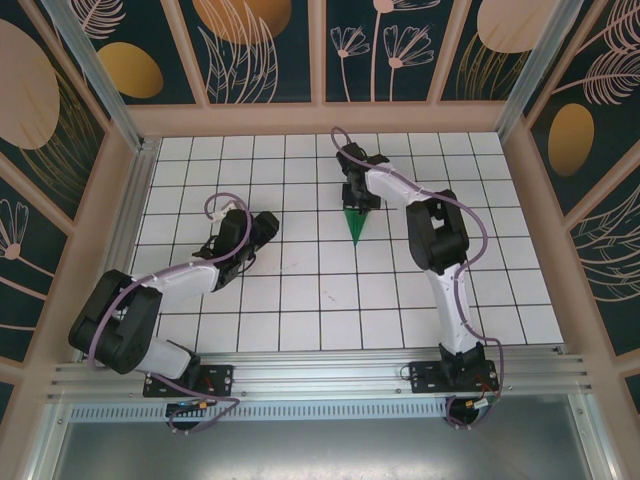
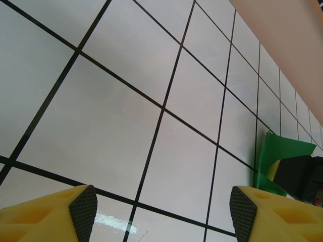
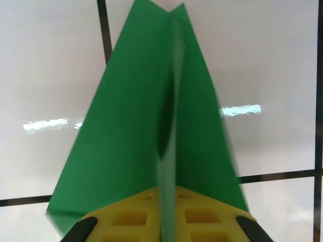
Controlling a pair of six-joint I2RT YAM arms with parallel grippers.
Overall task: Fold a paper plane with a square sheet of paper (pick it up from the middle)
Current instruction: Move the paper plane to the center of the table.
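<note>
Right gripper point(image 1: 357, 203) pinches the plane point(image 1: 355, 226) by its keel, mid-table point(image 1: 300, 300) toward the far edge. Left gripper point(image 2: 160, 204) hangs spread, well apart. Best to release gently, nose low, without crushing creases.

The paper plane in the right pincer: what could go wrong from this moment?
1. The right pincer pinches the paper plane only by its thin middle fold near the tail, so the paper may slip out or crumple there.
2. The left pincer stands open and well apart from the plane, so it probably could not steady the plane if it tips or drops.
</note>
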